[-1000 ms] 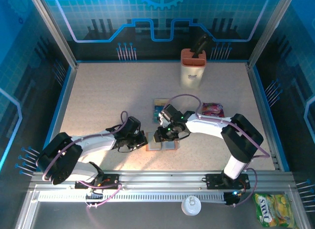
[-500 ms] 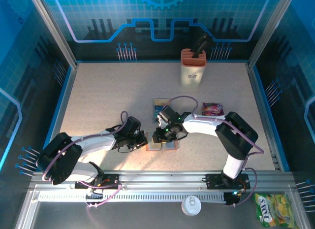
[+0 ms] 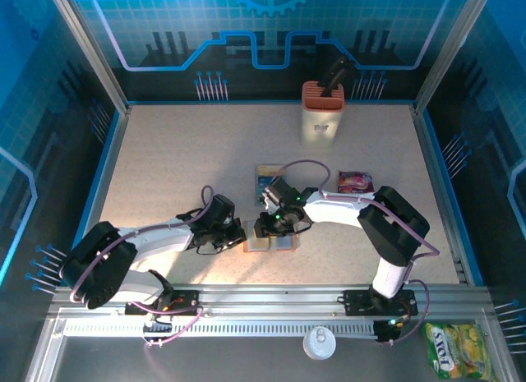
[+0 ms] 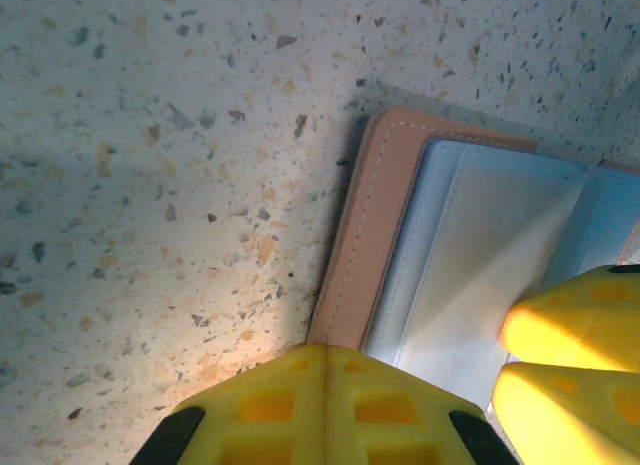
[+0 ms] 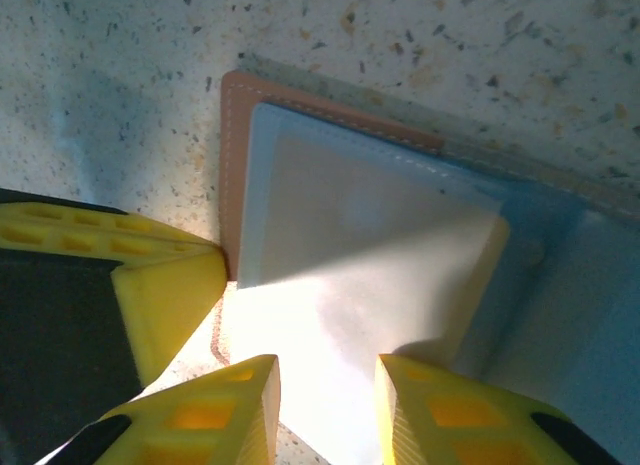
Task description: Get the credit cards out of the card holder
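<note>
The card holder (image 3: 271, 244) lies open on the table, with a brown rim (image 4: 375, 215) and pale grey-blue pockets (image 5: 350, 235). My left gripper (image 3: 241, 234) is shut, its joined tips (image 4: 325, 357) resting on the holder's left rim. My right gripper (image 3: 265, 228) hovers over the left pocket with its jaws apart (image 5: 326, 385) and nothing between them. A thin orange-tan edge (image 5: 488, 277) runs along that pocket's inner side; I cannot tell if it is a card. One teal credit card (image 3: 265, 181) lies loose on the table behind the holder.
A purple-red snack packet (image 3: 355, 182) lies right of the loose card. A tall orange-and-cream box (image 3: 322, 111) stands at the back. Blue walls fence the table. A yellow packet (image 3: 450, 349) and a white lid (image 3: 319, 342) sit off the table's front rail.
The right arm's elbow has swung slightly left, and its gripper stays over the holder. The left arm has not moved.
</note>
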